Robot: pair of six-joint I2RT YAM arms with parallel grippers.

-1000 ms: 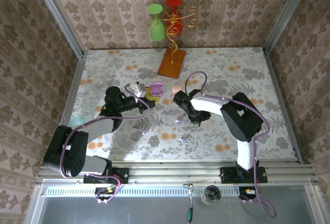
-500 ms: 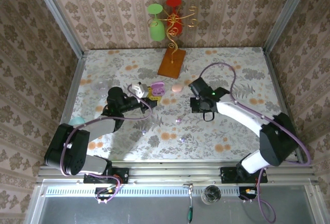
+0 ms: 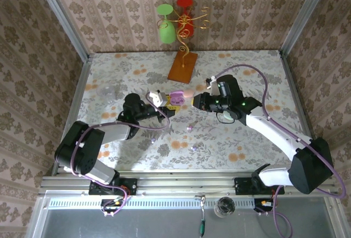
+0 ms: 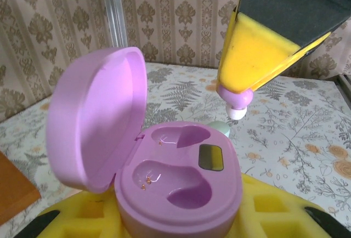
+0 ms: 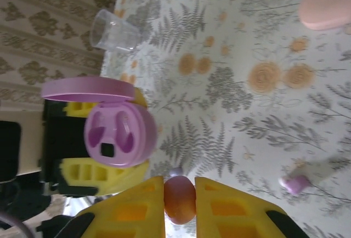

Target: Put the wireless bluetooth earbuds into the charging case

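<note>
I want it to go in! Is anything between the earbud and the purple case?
No. In the left wrist view, bare air separates the earbud from the open purple case.

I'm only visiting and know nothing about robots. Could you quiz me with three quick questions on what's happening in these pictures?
1. Pick one. The purple charging case gripped by the left gripper is:
A) open, both sockets empty
B) open, one bud already seated
C) shut

2. True or false: the right gripper pinches an earbud between its yellow pads.

3. Fill the gap: the pink case lying on the table is ____ (open or shut).

Key: 1 A; 2 true; 3 shut.
</note>
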